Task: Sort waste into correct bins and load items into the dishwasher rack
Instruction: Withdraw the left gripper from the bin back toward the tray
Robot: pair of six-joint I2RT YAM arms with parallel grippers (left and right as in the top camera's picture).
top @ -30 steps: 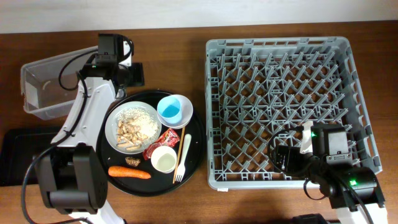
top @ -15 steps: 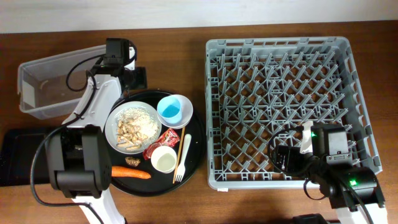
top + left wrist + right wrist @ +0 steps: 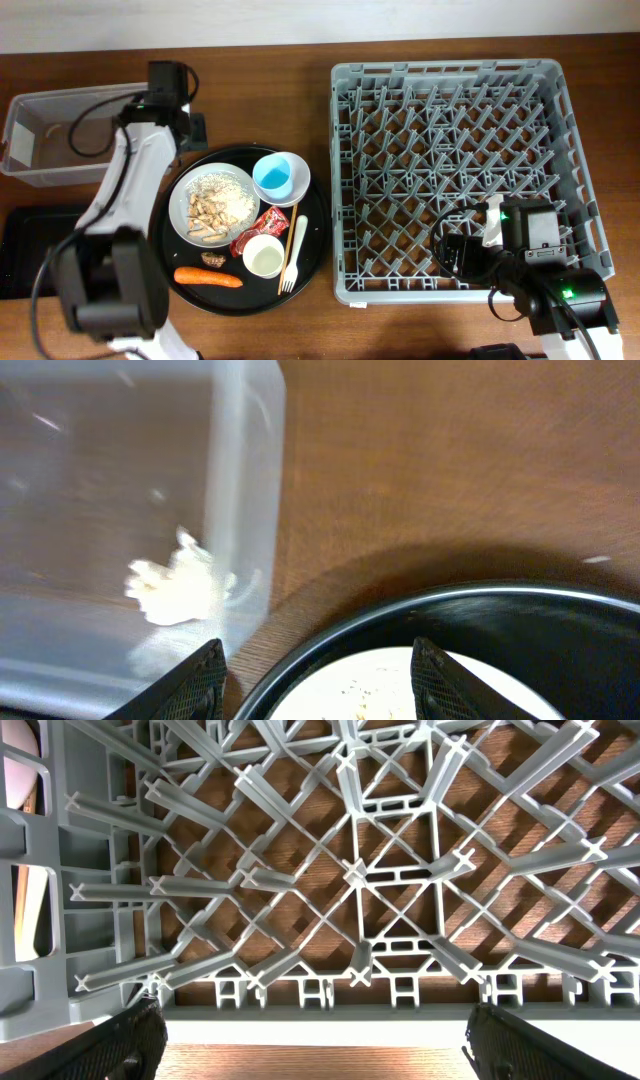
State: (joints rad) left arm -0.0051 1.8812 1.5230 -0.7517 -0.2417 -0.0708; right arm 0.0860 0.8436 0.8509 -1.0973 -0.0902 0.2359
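Crumpled white scrap [image 3: 175,588]: lying binned in clear tub [image 3: 245,480].
Left gripper [image 3: 318,678]: part open, empty, swinging toward nine o'clock.
Right gripper [image 3: 320,1055]: wide, hanging over dishwasher rack [image 3: 352,872].

You've got two bins, one clear plastic tub [image 3: 60,175] and one flat black tray [image 3: 25,250], plus one round black tray [image 3: 250,295] and one grey dishwasher rack [image 3: 445,72]. Dishes in view: one pale grey plate [image 3: 176,215], two cups (one light blue cup [image 3: 275,178], one white cup [image 3: 264,257]), one white fork [image 3: 286,275], and wooden chopsticks [image 3: 298,235] lying too close together to count singly. Waste: one carrot [image 3: 208,278], one red wrapper [image 3: 265,225], one brown morsel [image 3: 213,259], one heap of beige food scraps [image 3: 215,205], one crumpled white scrap [image 3: 175,585].
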